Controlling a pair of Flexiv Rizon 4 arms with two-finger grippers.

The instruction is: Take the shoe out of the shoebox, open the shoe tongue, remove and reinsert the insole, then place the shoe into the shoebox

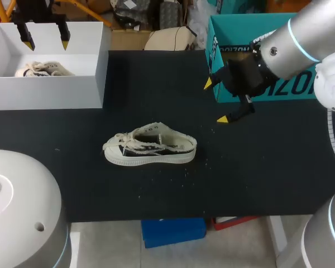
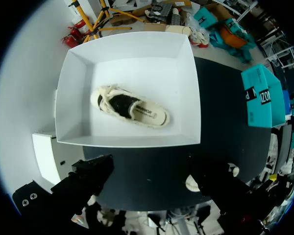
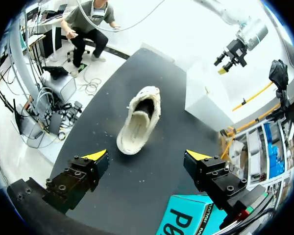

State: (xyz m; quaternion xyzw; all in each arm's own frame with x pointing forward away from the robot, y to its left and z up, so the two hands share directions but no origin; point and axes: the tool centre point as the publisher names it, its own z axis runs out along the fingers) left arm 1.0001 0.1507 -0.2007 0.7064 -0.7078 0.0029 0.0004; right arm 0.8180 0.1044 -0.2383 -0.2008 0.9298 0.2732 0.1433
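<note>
1. Shows shoe [image 1: 151, 148] sole-down on black table [image 1: 268, 178], centre frame; second shoe [image 1: 42, 70] inside white shoebox [image 1: 44, 92], upper left.
2. Finds left gripper [image 1: 44, 39] released, empty, above shoebox; right gripper [image 1: 216, 102] spread, empty, upper right of shoe.

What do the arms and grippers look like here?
The left arm and right arm are silver-grey rounded links with light-blue rings at the joints. The left gripper and right gripper are black and blocky, with visible screw heads; each ends in two yellow wedge tips.

Overhead head, right wrist: same shoe [image 1: 151, 146]
</note>
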